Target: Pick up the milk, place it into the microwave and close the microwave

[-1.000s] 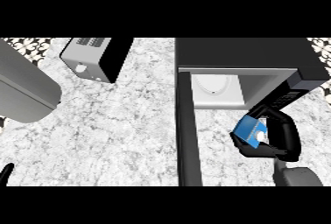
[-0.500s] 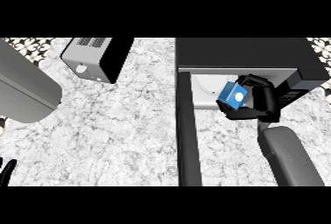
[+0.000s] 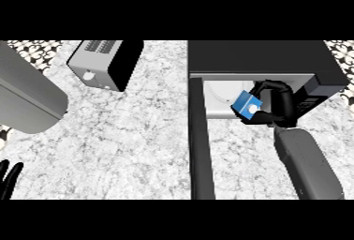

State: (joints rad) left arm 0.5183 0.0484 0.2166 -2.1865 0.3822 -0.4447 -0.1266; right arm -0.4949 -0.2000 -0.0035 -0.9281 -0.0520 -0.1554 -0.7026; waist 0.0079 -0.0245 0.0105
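gripping the milk [image 3: 246, 106] with curled fingers, the right hand [image 3: 271, 104] is hanging at the microwave [image 3: 257, 58] mouth, cavity lying just ahead-left; left hand [image 3: 10, 177] resting spread.

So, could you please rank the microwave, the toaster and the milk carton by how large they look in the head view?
1. Microwave, the largest by far, even without its open door.
2. Toaster, clearly smaller.
3. Milk carton, the smallest, though the right hand curled round it hides part of it.
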